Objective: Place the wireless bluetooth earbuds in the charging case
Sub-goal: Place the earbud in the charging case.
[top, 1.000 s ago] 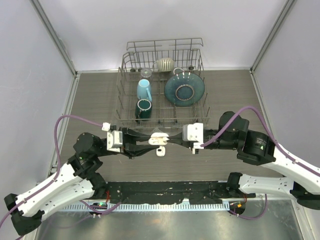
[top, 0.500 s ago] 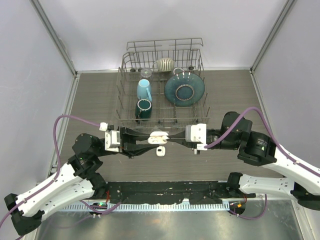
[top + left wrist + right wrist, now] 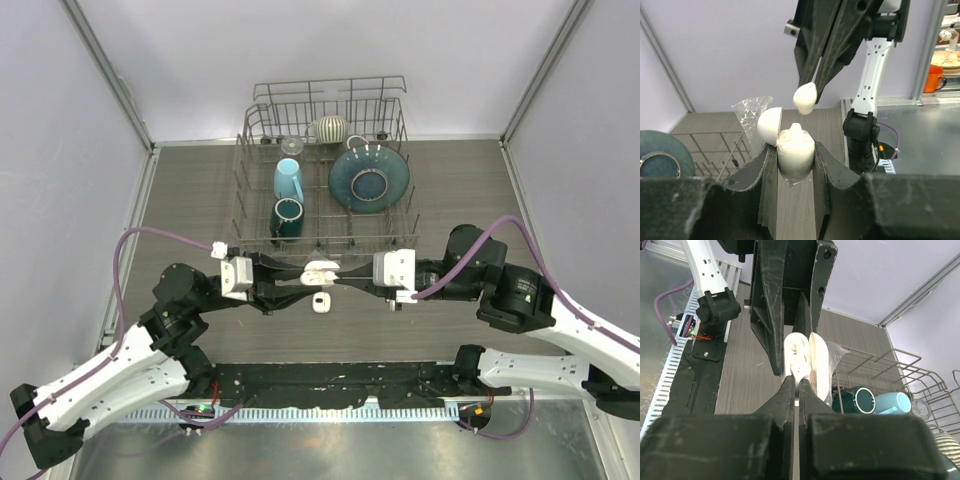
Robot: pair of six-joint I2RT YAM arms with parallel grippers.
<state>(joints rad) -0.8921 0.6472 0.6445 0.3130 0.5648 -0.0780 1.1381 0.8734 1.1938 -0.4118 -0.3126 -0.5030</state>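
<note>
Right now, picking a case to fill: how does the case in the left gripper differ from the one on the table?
The held case is clamped in the left gripper; the loose case lies free on the table. The held case's lid is open; the loose case looks closed. The right gripper holds an earbud close to the held case only. Both are white, rounded.
</note>
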